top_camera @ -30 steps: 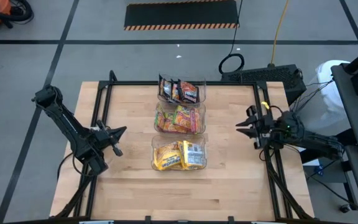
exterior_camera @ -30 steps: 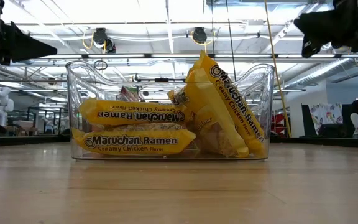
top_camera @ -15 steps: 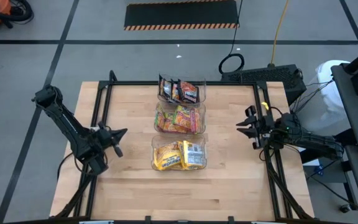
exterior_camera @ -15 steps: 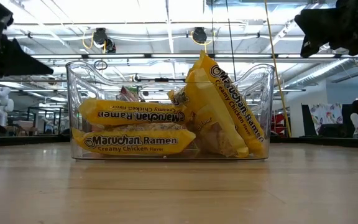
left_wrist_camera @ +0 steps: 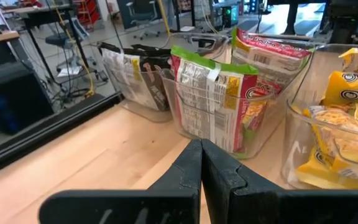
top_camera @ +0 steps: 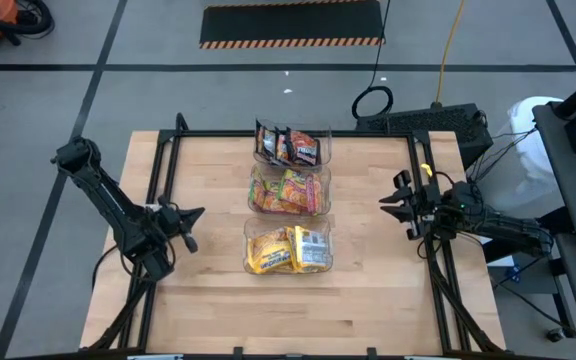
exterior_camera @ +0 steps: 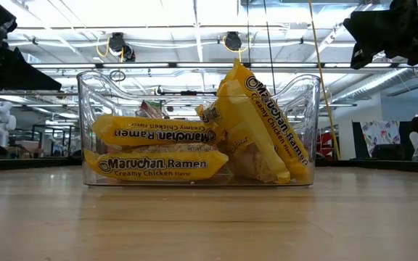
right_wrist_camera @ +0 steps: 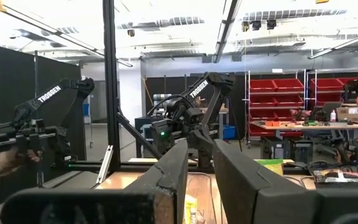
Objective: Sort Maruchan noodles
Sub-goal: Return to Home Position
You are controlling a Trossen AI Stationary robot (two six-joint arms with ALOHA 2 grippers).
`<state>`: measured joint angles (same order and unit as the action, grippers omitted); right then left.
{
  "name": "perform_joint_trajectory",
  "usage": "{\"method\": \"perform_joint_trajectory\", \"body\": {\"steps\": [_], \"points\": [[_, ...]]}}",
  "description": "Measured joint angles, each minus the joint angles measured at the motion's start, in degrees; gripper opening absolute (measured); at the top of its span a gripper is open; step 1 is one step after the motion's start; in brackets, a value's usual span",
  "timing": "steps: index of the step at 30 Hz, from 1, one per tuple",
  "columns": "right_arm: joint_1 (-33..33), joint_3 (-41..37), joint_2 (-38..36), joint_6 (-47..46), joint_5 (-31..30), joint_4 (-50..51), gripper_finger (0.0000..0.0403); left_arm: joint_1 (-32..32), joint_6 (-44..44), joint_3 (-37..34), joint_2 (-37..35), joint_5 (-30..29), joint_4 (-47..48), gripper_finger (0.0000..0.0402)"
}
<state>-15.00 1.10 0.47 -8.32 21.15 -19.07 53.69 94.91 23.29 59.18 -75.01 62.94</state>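
Down the centre of the pale wooden desk (top_camera: 208, 300) stood three clear plastic bins (top_camera: 246, 246) in one column, running from the far edge toward the near edge.

- Far bin (top_camera: 327, 152): dark brown and black-red glossy ramen packets (top_camera: 288, 146), standing on edge.
- Middle bin (top_camera: 251, 192): green-yellow packets (top_camera: 286, 190) with some orange and red print.
- Near bin (exterior_camera: 107, 94): yellow Maruchan Creamy Chicken packets (exterior_camera: 154, 164), two lying flat and stacked, others leaning against the wall.

No loose packet was seen on the bare wood.

Left pincer (top_camera: 199, 212): out toward the left side of the desk, about level with the gap between the middle and near bins, tips aimed at the column. Its wrist view showed the two dark fingers pressed together with nothing between them.

Right pincer (top_camera: 384, 205): toward the right side, about level with the middle bin, also aimed inward. Its fingers were parted by a narrow gap, with nothing in it.

Key relation: the column's long axis ran far-to-near, across the line joining the two pincers, so every packet lay inboard of each arm. Both pincers were well apart from the bins, and neither looked clearly nearer.

Judgement: the sorting looked done. What remained was a retreat outward, away from the bins, and nothing appeared to lie in the way on either side.
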Motion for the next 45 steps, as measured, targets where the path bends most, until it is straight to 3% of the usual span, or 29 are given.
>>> {"method": "perform_joint_trajectory", "body": {"steps": [7,12,16,20,33,40,45], "points": [[0.0,0.0,0.0,0.0,0.0,0.0,0.0070,1.1,3.1,0.0,0.0,-1.5,-0.5,0.0008],[0.0,-0.1,0.0,-0.4,0.0,0.0,0.0070,6.6,3.1,0.0,0.0,-7.6,-3.7,0.0008],[0.0,-0.1,0.0,-2.5,0.0,0.0,0.0070,11.8,4.6,0.0,0.0,-7.6,-3.0,0.0008],[0.0,-0.1,0.0,-4.8,0.0,0.0,0.0070,12.7,7.5,0.0,0.0,-7.6,-2.1,0.0008],[0.0,-0.1,0.0,-4.7,0.0,0.0,0.0070,0.3,9.6,0.0,0.0,-8.3,6.4,0.0008],[0.0,-0.1,0.0,-4.5,0.1,0.1,0.0070,-6.6,16.3,0.0,-0.1,-12.6,14.5,0.0008],[0.0,-0.1,0.0,-4.5,0.1,0.0,0.0070,-10.4,16.4,0.0,-2.9,-14.4,17.5,0.0008]]}}
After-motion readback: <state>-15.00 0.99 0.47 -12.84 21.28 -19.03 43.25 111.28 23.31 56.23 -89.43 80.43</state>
